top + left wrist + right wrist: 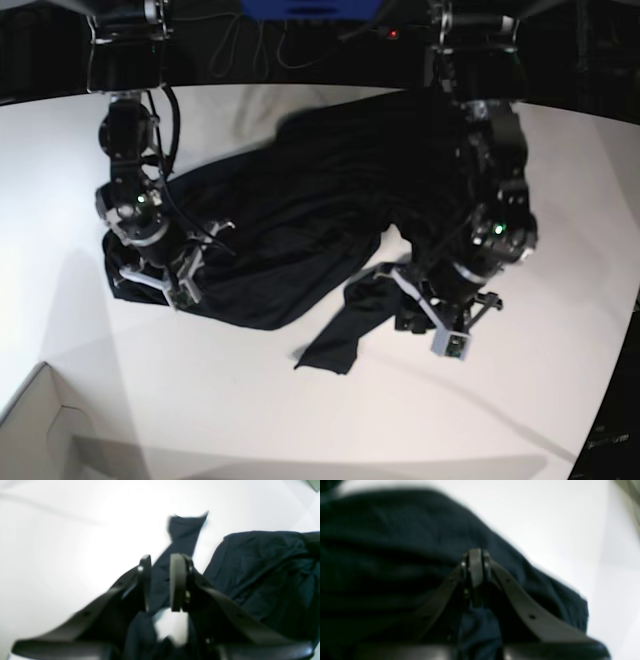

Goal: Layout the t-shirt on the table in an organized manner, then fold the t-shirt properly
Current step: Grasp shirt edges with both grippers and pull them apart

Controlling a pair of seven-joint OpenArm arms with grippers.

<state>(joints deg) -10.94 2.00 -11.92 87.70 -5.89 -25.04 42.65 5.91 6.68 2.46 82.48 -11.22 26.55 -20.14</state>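
White curved table [300, 420], dark backdrop

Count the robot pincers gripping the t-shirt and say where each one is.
0. The right pincer is shut but empty above the t-shirt near its edge on the base view's left; the left pincer is part open and empty above it on that view's right.

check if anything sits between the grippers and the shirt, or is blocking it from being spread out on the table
Nothing visible does. Both grippers are in the air above the t-shirt: the left gripper is part open over a strip of it, the right gripper is shut over it. The white table around it looks bare.
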